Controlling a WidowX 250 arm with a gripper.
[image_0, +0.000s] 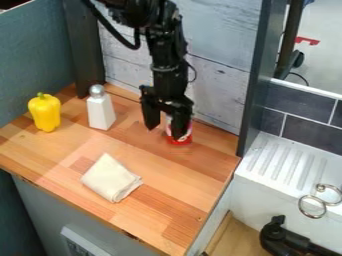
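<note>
So in the camera view the black arm (168, 55) comes down from the top edge, and its gripper (164, 131) hangs over the far right part of the wooden counter (157, 217), pretty close to the plank wall (220, 75) at the back. The fingers (151, 116) are spread well apart, with a good gap between them, and nothing's gripped in there. The right one sits right in front of a red and white can (180, 140), covering a chunk of it, while the left one is off to the can's left. Can't tell if that right finger is actually touching the can or just in front of it. The can itself is on the counter at the far right. Over to the left of the gripper there's a white shaker with a grey top (101, 111), standing upright, and left of that a yellow bell pepper (45, 112), stem up, near the counter's left side. A folded cream cloth (111, 179) lies flat nearer the front, kinda mid-counter. Off to the right, past the dark post (262, 70), you've got a white sink piece (290, 160) with ridges on top, dark tiles (307, 122) behind it, a couple of metal rings (312, 206) at its near right, and a black pipe-like fitting (287, 239) lower down.
</note>
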